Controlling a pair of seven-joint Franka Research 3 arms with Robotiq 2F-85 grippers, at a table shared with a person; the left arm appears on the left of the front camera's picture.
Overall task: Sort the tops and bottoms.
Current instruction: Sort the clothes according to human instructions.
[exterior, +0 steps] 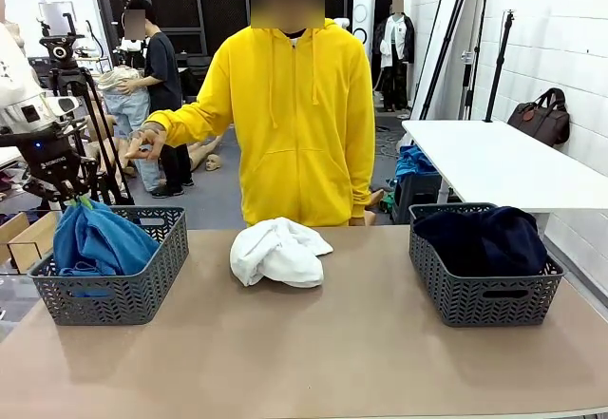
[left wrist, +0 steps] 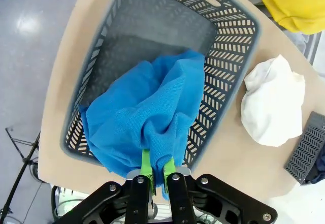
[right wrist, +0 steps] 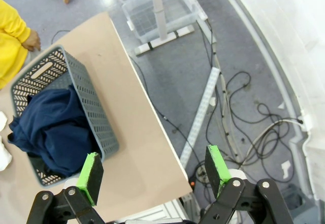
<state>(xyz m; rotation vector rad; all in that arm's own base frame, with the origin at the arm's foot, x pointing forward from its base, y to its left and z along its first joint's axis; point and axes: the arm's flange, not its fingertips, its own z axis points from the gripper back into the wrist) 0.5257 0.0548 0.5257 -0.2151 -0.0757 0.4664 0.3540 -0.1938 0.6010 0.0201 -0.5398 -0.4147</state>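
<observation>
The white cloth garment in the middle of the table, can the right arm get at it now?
Probably yes: the right gripper holds its fingers open and empty, and the white cloth garment lies uncovered on the tan table.

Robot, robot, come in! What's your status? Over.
Left gripper shut on bright blue garment, hanging into left basket. Right gripper open, empty. White garment loose mid-table.
</observation>
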